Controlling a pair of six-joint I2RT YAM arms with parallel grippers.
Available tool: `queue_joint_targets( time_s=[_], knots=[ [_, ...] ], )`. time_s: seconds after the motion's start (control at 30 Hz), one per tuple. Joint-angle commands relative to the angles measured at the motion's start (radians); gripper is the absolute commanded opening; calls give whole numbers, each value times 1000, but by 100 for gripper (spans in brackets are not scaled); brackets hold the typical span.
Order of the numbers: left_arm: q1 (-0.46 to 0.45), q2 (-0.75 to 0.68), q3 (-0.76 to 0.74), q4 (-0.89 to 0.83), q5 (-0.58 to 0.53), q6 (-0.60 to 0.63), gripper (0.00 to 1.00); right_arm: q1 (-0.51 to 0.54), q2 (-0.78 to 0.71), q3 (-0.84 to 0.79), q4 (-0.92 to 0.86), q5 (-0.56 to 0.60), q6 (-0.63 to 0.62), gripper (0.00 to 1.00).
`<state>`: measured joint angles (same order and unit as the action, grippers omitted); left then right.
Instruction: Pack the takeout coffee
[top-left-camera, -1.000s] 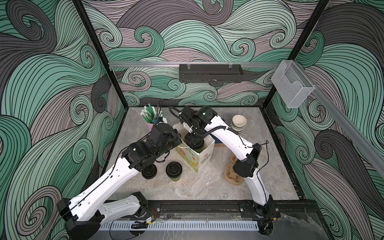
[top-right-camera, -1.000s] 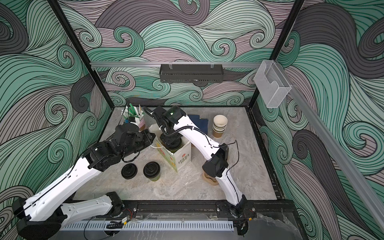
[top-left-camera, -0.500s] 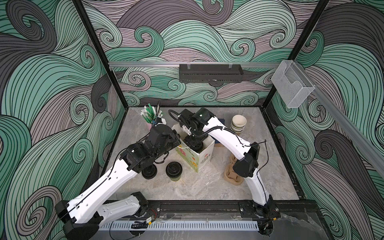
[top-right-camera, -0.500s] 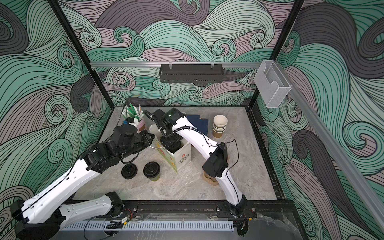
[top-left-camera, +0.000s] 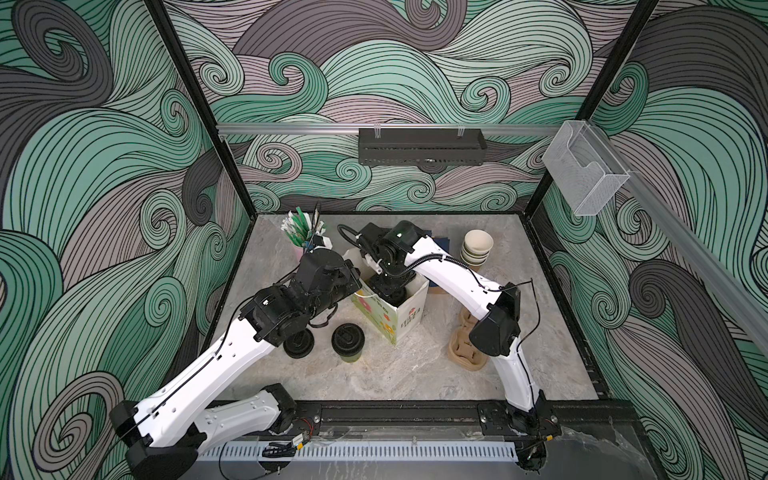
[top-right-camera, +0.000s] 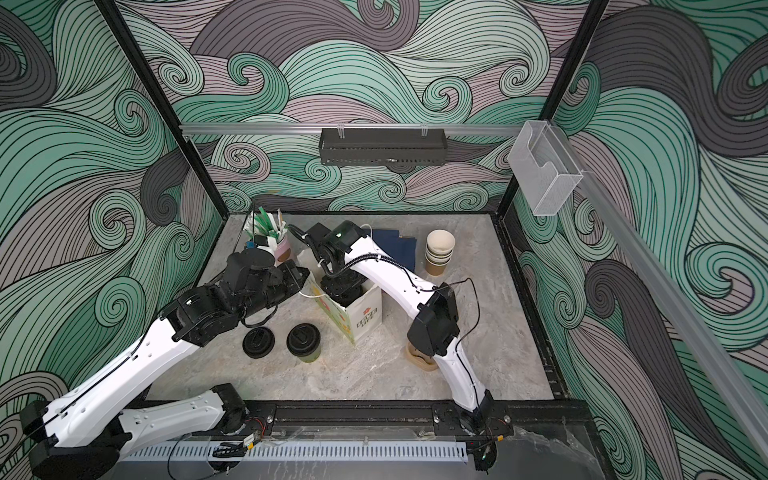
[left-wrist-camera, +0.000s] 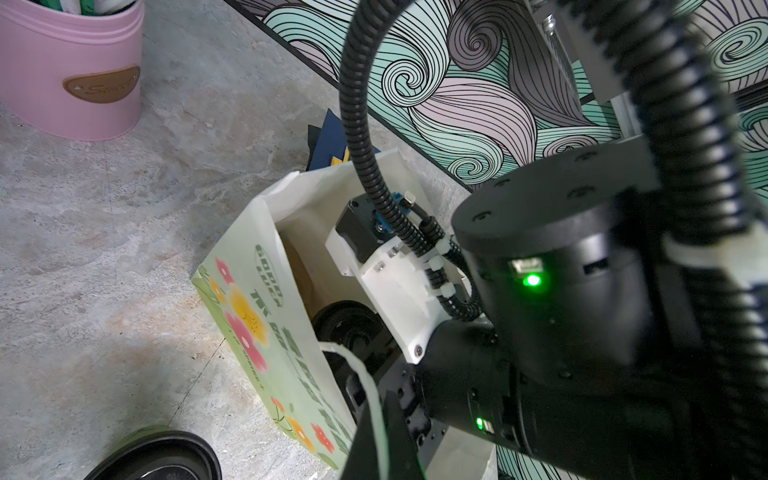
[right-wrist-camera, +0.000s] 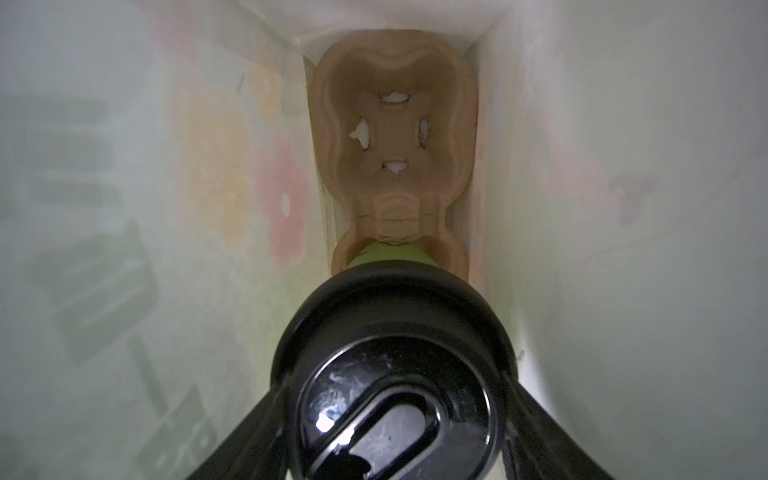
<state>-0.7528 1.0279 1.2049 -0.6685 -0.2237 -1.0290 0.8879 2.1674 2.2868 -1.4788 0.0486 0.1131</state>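
A flowered paper bag (top-left-camera: 392, 322) (top-right-camera: 359, 320) stands open mid-table. My right gripper (right-wrist-camera: 395, 415) reaches down inside it, holding one takeout coffee by its black lid (right-wrist-camera: 395, 365), with a finger (right-wrist-camera: 249, 440) on each side. The cup's green side (right-wrist-camera: 390, 255) sits in the near pocket of a brown cup carrier (right-wrist-camera: 395, 124) at the bag's bottom. My left gripper (left-wrist-camera: 376, 440) is shut on the bag's white handle strip at the left rim (top-left-camera: 355, 286). A second takeout coffee (top-left-camera: 348, 341) (top-right-camera: 304, 341) stands on the table in front of the bag.
A loose black lid (top-left-camera: 298, 343) lies left of the standing cup, partly under my left arm. A pink pot of stirrers (top-left-camera: 305, 241) stands at the back left. Lidless cups (top-left-camera: 477, 247) are stacked at the back right. Spare brown carriers (top-left-camera: 465, 347) lie under my right arm, navy napkins (top-right-camera: 395, 245) behind the bag.
My left arm has shifted slightly to the left, still holding the bag's handle. The right arm has lowered the cup deeper into the bag.
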Motion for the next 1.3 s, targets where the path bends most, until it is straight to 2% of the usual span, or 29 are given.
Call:
queue_joint_targets(
  time_s=[0.0,0.7,1.27],
  knots=[
    [7,-22,-4,7,-4,0,0,-1,-58,-21,29,13,6,72],
    [6,-24,-7,10,-3,0,0,-2,-88,-164,117,0,10,72],
    [6,-15,-2,12,-4,0,0,0,-133,-116,66,-5,20,71]
  ],
)
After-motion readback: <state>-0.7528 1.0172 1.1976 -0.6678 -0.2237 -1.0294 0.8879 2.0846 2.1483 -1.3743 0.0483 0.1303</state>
